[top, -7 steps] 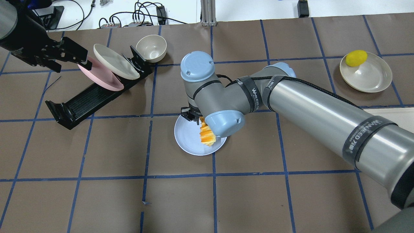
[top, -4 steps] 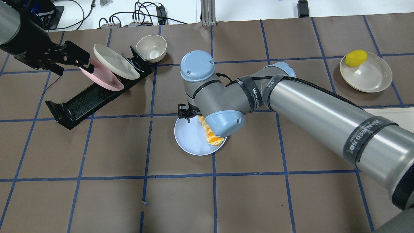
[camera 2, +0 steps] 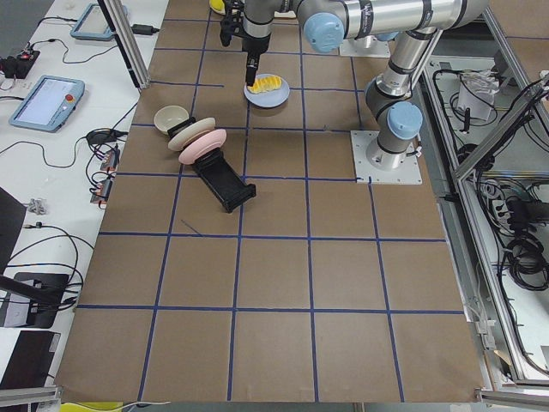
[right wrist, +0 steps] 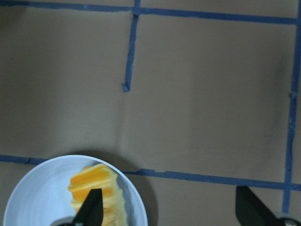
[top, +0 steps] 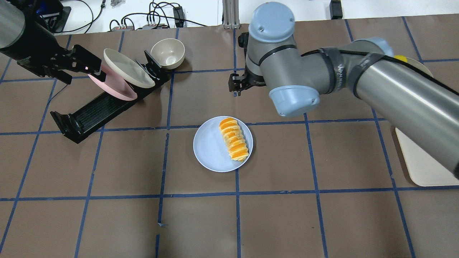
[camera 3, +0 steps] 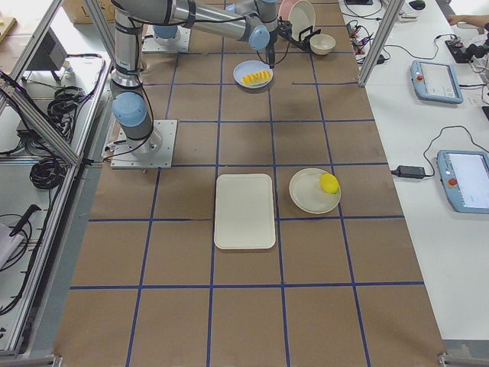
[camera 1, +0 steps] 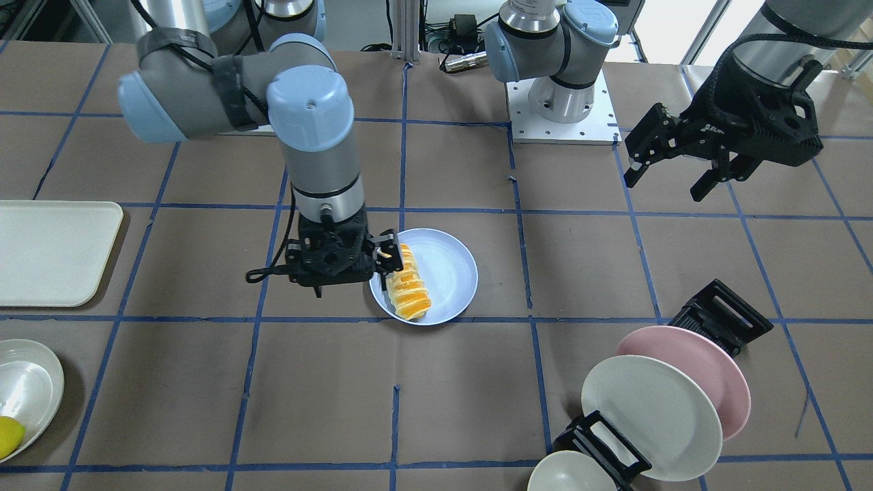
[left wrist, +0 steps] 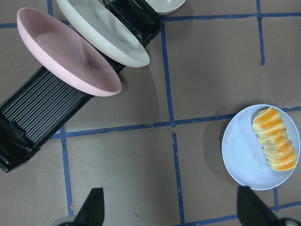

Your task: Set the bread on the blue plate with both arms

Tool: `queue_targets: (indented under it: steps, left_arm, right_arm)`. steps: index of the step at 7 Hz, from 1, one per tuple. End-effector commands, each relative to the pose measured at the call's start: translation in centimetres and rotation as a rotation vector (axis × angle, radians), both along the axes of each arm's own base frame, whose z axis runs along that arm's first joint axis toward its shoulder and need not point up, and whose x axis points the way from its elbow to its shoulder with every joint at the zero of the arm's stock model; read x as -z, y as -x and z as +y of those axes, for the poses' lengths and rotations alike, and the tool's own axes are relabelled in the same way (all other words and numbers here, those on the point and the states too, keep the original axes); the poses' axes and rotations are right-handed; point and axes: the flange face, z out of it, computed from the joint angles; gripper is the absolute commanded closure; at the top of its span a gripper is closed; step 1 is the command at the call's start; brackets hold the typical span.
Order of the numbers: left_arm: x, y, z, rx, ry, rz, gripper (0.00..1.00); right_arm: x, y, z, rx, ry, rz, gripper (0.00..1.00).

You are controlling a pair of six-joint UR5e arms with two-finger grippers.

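The bread (top: 234, 144) lies flat on the right half of the blue plate (top: 209, 147), loose. My right gripper (top: 237, 84) is open and empty, raised beyond the plate's far edge in the overhead view. Its wrist view shows wide-apart fingers (right wrist: 93, 207) with the bread (right wrist: 96, 186) and plate (right wrist: 42, 197) at lower left. In the front view it (camera 1: 383, 264) appears beside the loaf (camera 1: 406, 290) but is well above the table. My left gripper (top: 94, 66) is open and empty, far left over the pink plate; its wrist view shows the bread (left wrist: 276, 144) on the plate (left wrist: 244, 155).
A black dish rack (top: 89, 111) holds a pink plate (top: 111, 86) and a cream plate (top: 127, 68), with a cream bowl (top: 168, 53) behind. A cream tray (top: 423, 165) lies at the right. A cream plate (camera 1: 27, 389) holds a yellow fruit (camera 1: 9, 436).
My right gripper let go of the bread and the arm rose and swung away toward the far side. The bread now lies on the plate. The left arm barely moved.
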Motion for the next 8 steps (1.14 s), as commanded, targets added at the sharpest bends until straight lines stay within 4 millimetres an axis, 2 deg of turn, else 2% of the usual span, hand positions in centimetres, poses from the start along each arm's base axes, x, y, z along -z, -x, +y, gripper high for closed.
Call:
queue_targets:
  steps: [1, 2, 3, 4, 5, 7, 8]
  left_arm:
    - [0.1, 0.8, 0.0, 0.013, 0.008, 0.007, 0.0]
    - [0.7, 1.4, -0.8, 0.034, 0.023, 0.091, 0.0]
    - [0.8, 1.5, -0.9, 0.023, 0.023, 0.099, 0.0]
    - [0.3, 1.4, -0.6, 0.023, 0.041, 0.082, 0.0]
    - [0.8, 0.9, -1.1, 0.027, 0.057, 0.036, 0.0]
    - [-0.2, -1.5, -0.7, -0.006, 0.051, -0.216, 0.0]
    - [0.0, -1.7, 0.2, -0.015, 0.016, -0.244, 0.0]
  right_arm:
    - [-3.0, 7.9, 2.9, 0.036, -0.059, 0.018, 0.0]
    - [-4.6, 12.2, 3.6, 0.016, -0.054, 0.029, 0.0]
    - [-6.8, 14.5, 5.4, 0.027, -0.117, 0.036, 0.0]
    - [-9.1, 14.7, 8.5, 0.02, -0.166, 0.037, 0.0]
    - [-10.3, 14.7, 10.3, 0.015, -0.197, 0.035, 0.0]
    - [-13.2, 14.6, 12.2, 0.013, -0.269, 0.033, 0.0]
    - [-13.9, 14.4, 12.3, 0.011, -0.263, 0.033, 0.0]
